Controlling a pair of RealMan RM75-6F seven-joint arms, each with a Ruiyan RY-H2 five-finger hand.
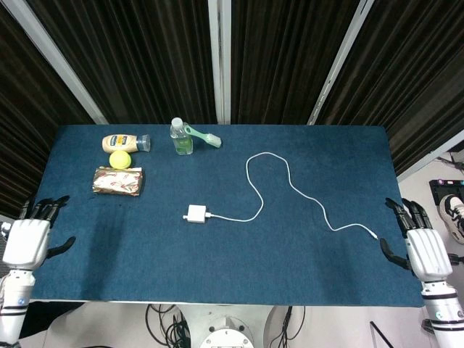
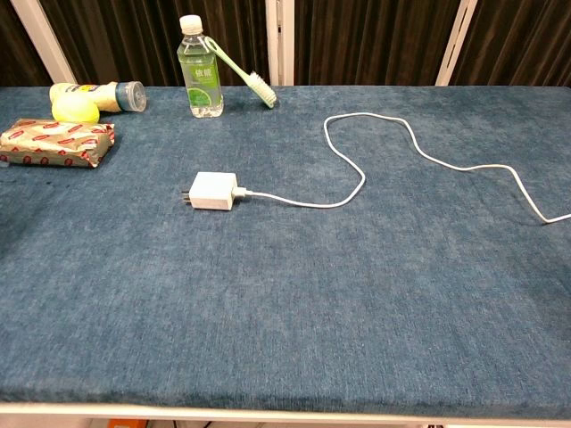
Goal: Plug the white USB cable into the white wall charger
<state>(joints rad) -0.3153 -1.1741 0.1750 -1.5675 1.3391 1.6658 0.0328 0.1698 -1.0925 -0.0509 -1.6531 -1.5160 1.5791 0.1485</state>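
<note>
The white wall charger [image 1: 195,214] [image 2: 212,191] lies flat near the middle of the blue table. The white USB cable [image 1: 270,183] [image 2: 375,147] has one end seated in the charger and snakes right to a loose end near the right edge. My left hand [image 1: 27,239] hovers off the table's left edge, fingers spread, holding nothing. My right hand [image 1: 424,249] hangs off the right edge, fingers apart and empty. The chest view shows neither hand.
At the back left stand a clear green-tinted bottle [image 1: 180,137] [image 2: 200,67] with a green toothbrush [image 1: 202,135] leaning on it, a mayonnaise bottle [image 1: 125,143], a yellow ball [image 1: 119,160] and a foil snack pack [image 1: 117,181] [image 2: 57,143].
</note>
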